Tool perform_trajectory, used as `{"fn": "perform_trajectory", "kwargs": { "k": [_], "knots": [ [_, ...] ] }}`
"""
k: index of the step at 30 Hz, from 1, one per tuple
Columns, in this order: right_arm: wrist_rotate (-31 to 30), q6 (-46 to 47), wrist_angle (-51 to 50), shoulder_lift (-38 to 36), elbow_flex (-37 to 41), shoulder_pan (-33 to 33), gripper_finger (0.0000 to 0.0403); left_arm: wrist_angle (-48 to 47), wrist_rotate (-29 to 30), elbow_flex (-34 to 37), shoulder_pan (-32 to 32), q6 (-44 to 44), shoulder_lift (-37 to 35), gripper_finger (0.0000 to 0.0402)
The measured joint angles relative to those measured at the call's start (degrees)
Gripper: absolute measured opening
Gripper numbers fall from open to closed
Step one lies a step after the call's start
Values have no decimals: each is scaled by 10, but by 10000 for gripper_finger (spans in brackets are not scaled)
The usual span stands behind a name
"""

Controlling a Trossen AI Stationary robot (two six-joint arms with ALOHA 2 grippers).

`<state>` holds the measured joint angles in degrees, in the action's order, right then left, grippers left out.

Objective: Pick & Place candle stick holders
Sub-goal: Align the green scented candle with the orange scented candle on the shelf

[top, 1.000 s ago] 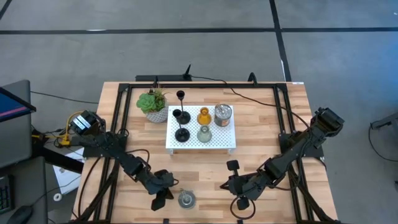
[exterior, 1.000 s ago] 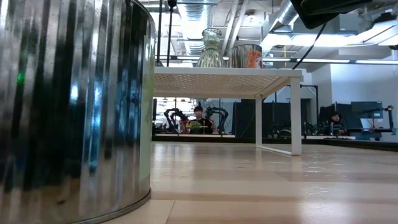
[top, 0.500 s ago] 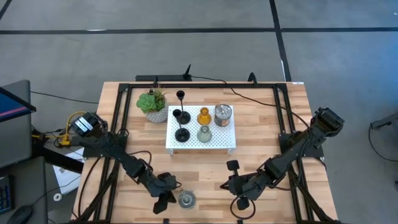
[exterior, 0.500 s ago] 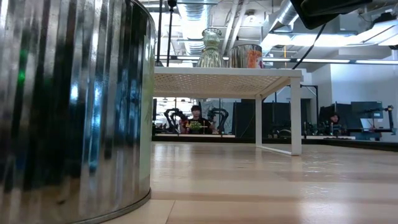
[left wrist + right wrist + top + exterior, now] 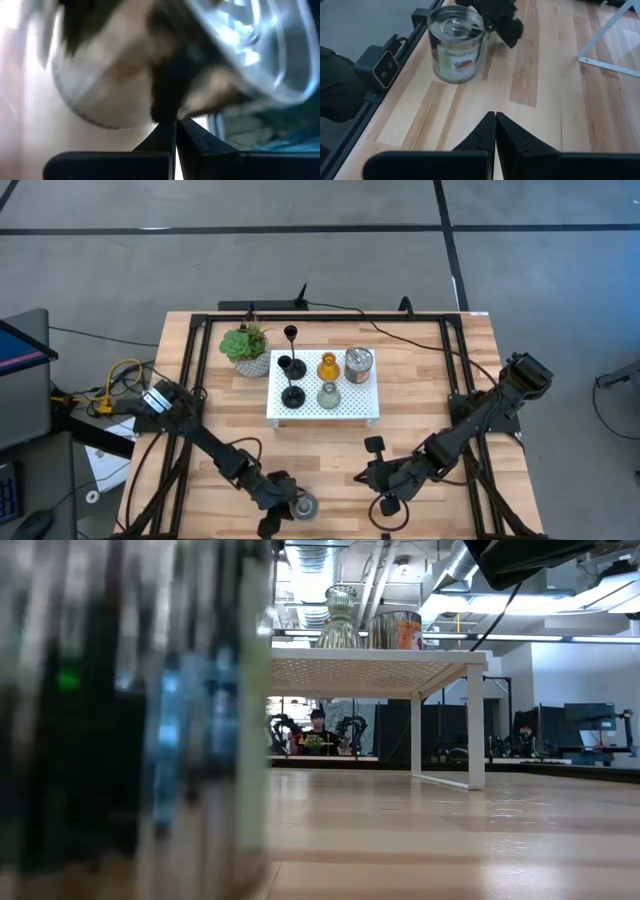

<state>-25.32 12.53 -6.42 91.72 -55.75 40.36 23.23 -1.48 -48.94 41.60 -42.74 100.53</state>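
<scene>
A silvery cup holder (image 5: pixel 303 505) stands on the wood near the table's front edge. It fills the left of the low view (image 5: pixel 130 720) and shows again in the right wrist view (image 5: pixel 456 45). My left gripper (image 5: pixel 292 502) is shut and sits right at its left side. A white perforated platform (image 5: pixel 345 412) carries two black thin-stemmed holders (image 5: pixel 291 395), an amber one (image 5: pixel 329 367), a pale green one (image 5: pixel 328 395) and a second silvery cup (image 5: pixel 358 365). My right gripper (image 5: pixel 385 506) is shut, to the right of the near cup, with nothing in it. My left gripper meets the near silvery cup with its shut fingertips (image 5: pixel 172 122), high on the cup's wall by the rim (image 5: pixel 481 29). It comes from the table's left, slanting down. The cup's base is on the table. Blur hides the exact spot of contact.
A green potted plant (image 5: pixel 246 345) stands left of the platform. A black frame rail (image 5: pixel 190 395) runs along the table's sides. Bare wood lies between the platform and the near cup (image 5: pixel 330 455). People sit at desks in the room behind (image 5: pixel 318 730).
My left gripper has gone toward the table's right edge and slightly down, reaching the near silvery cup. The cup has shifted a little toward the right and is blurred in the low view. My right arm has kept still.
</scene>
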Motion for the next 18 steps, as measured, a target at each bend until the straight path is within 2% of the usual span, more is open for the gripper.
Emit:
{"fn": "perform_trajectory", "kwargs": {
  "k": [5,12,15,18],
  "knots": [
    [0,0,0,0,0,2,3,16,64,-4,-22,38,9,3],
    [0,19,-21,0,0,2,3,110,64,-5,-46,93,9,3],
    [0,37,-43,0,0,2,3,119,75,-5,-58,126,9,3],
    [-1,54,-61,-2,0,3,3,120,70,-5,-70,124,9,3]
  ]
}}
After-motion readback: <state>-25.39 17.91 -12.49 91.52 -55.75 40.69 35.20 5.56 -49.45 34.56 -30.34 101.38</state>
